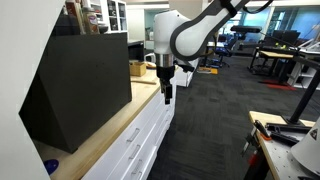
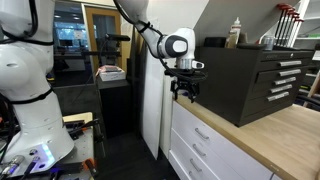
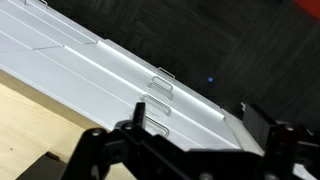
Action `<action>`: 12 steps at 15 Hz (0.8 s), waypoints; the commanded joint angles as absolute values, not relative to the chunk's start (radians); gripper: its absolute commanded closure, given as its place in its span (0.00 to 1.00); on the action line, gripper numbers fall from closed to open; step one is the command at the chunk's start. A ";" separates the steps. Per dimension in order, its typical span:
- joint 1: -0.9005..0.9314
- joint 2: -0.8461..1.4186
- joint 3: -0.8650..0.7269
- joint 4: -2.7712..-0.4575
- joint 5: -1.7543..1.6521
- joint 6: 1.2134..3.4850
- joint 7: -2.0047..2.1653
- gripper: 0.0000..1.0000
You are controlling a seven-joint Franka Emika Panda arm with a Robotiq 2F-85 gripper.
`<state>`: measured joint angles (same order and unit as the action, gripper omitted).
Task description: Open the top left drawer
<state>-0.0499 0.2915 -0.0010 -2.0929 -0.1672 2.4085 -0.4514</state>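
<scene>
Close to the wrist camera, the black two-fingered gripper [image 2: 185, 93] hangs with jaws spread, empty, its fingers blurred and cropped there. Just below, the shallow white top left drawer [image 1: 150, 116] sits shut under the pale wooden countertop [image 1: 110, 130]. Beyond, a black metal tool chest [image 2: 255, 75] is cut off by the frame.

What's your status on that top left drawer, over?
Gripper open, empty, above the counter edge. Top left drawer shut, untouched. Nothing in the way.
</scene>
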 commanded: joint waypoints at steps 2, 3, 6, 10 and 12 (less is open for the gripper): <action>-0.079 0.366 0.001 -2.092 -0.249 2.507 -0.567 0.00; -0.082 0.386 0.000 -2.091 -0.267 2.535 -0.580 0.00; -0.100 0.460 0.000 -2.077 -0.297 2.618 -0.624 0.00; -0.143 0.543 0.022 -2.061 -0.285 2.726 -0.714 0.00; -0.169 0.575 0.041 -2.052 -0.282 2.776 -0.776 0.00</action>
